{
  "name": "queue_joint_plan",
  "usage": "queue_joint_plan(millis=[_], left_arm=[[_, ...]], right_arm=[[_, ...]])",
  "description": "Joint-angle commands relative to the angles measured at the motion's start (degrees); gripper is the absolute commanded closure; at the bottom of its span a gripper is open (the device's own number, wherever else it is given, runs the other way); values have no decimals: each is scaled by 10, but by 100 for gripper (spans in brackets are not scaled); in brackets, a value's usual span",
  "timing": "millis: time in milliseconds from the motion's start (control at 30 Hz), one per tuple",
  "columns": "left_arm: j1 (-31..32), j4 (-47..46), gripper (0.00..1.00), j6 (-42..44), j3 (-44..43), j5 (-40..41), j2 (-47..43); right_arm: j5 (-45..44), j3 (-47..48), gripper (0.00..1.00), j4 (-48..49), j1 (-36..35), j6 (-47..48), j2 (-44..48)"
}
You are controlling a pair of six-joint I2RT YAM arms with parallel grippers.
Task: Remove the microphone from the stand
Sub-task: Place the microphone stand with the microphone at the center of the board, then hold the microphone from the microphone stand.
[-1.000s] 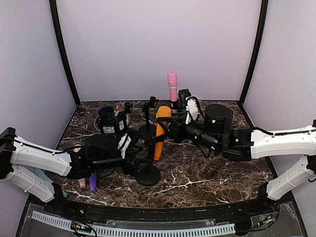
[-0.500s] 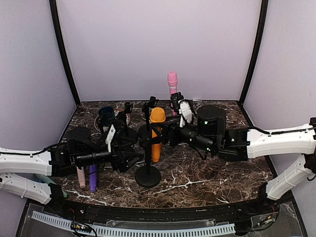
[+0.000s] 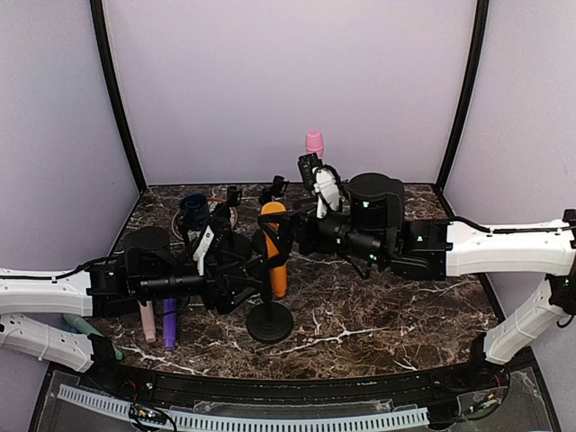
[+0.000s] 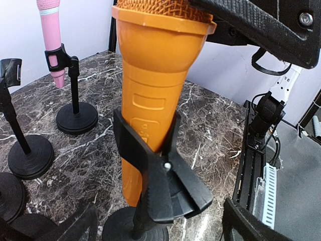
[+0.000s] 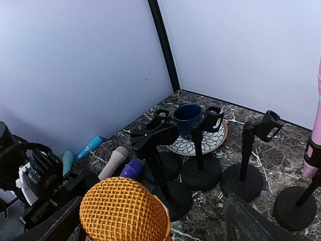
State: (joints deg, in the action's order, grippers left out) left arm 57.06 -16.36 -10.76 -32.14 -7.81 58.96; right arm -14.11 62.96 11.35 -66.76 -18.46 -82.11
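Orange mic [image 4: 150, 95], blk stand [image 4: 168, 188], pink mic [image 4: 50, 35], navy cup [image 5: 186, 115], wht plate [image 5: 213, 144] w/ dk petal pattern, dk marble tabletop [image 3: 387, 306] w/ wht veins

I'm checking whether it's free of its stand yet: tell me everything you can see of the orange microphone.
The orange microphone looks plastic, with a matching mesh head and a recessed panel on its tapered body. It stands nearly upright, not yet free: the black clip of its stand grips the lower body. The right gripper, open, flanks the head; the left gripper, open, flanks the clip.
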Motion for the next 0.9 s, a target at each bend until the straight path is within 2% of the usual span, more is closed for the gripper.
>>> queue_joint_plan(millis=[0,167,433,600,733,867], left_arm=[[0,6,12,-14,-17,-4,-7],[0,15,12,-9,-40,-13,10],[2,31,12,5,-67,14,45],[5,43,20,22,-75,42,44],[7,44,26,32,-75,43,41],[8,49,23,39,-81,47,45]], right_arm=[[2,38,5,-18,-4,18,-19],[9,63,10,-29,-4,26,-40],[-9,61,29,-39,-4,27,-41],[-28,61,39,-45,-5,30,-39],[-39,67,43,-49,-7,32,-42],[-53,75,45,-59,-9,32,-47]])
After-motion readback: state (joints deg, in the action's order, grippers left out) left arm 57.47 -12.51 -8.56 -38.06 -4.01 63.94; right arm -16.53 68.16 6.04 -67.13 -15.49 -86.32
